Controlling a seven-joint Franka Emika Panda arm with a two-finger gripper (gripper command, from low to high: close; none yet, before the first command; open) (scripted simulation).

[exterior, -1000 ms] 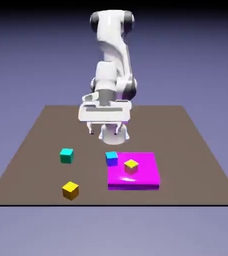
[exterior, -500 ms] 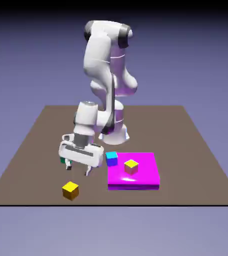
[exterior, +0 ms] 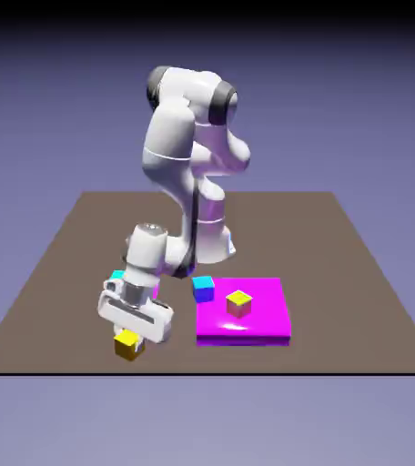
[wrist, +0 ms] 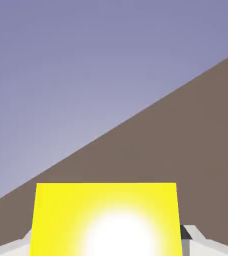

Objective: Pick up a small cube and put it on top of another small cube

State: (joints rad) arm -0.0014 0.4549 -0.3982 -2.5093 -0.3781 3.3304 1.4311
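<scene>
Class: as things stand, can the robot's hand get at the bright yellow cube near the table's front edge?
Probably yes: the hand is down on the yellow cube, shut on it, with nothing between.

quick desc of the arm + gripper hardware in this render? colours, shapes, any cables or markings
The arm is glossy white with rounded, bulbous links and dark grey bands at the joints. The gripper has a wide, flat white body with small light grey fingertips, seen in the hand view. No cables or markings show.
</scene>
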